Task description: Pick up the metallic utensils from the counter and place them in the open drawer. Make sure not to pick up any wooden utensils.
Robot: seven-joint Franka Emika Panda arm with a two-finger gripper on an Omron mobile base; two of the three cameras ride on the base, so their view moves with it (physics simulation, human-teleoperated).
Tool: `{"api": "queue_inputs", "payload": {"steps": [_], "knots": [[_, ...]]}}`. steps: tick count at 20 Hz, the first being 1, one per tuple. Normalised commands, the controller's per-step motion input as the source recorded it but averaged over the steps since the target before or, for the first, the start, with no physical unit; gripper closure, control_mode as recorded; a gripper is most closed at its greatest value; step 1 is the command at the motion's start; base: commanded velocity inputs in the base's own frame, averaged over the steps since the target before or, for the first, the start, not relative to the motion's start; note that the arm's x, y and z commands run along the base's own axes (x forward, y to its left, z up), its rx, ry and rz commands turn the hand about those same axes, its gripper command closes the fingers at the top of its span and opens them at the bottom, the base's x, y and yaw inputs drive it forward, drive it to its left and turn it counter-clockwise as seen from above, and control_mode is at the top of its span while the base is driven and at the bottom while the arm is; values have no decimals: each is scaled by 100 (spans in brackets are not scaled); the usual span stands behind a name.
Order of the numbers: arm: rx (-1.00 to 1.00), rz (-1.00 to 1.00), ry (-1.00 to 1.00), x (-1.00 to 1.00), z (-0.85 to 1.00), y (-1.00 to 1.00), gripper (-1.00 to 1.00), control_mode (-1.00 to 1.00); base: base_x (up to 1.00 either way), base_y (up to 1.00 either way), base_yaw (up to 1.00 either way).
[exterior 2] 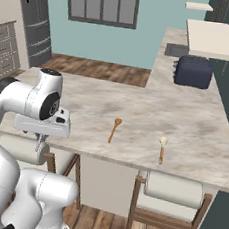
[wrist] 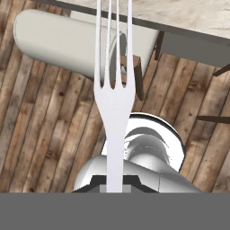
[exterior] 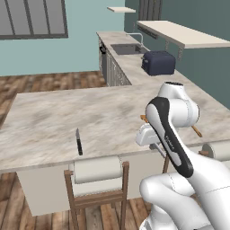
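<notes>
My gripper (wrist: 115, 184) is shut on a pale silvery fork (wrist: 113, 103), one of the metallic utensils, whose tines point away from the hand. The gripper (exterior: 156, 144) hangs just off the counter's (exterior: 54, 117) near edge, above a stool and the plank floor. From the right base view the gripper (exterior 2: 39, 139) points down with the fork (exterior 2: 38, 146) below it. A black-handled knife (exterior: 78, 143) lies near the counter's front edge, left of the gripper. An orange-brown wooden spoon (exterior 2: 114, 129) lies on the counter (exterior 2: 186, 124). The open drawer is out of view.
A second wooden-handled utensil with a pale head (exterior 2: 162, 148) lies right of the spoon. Padded stools (exterior: 96, 168) (exterior 2: 173, 188) stand under the counter's near edge. A dark toaster (exterior: 158, 62) and a sink (exterior: 126, 48) sit on the far wall counter.
</notes>
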Motion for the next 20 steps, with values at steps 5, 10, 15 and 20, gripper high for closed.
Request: {"api": "queue_inputs", "payload": {"steps": [5, 10, 15, 20], "knots": [[0, 0, 0, -3, 0, 0, 100, -100, 0, 0, 0], [0, 0, 0, 0, 0, 0, 100, 100, -60, 19, 5], [0, 0, 0, 0, 0, 0, 100, 100, -11, 83, 58], [0, 0, 0, 0, 0, 0, 100, 100, 0, 60, 78]]}}
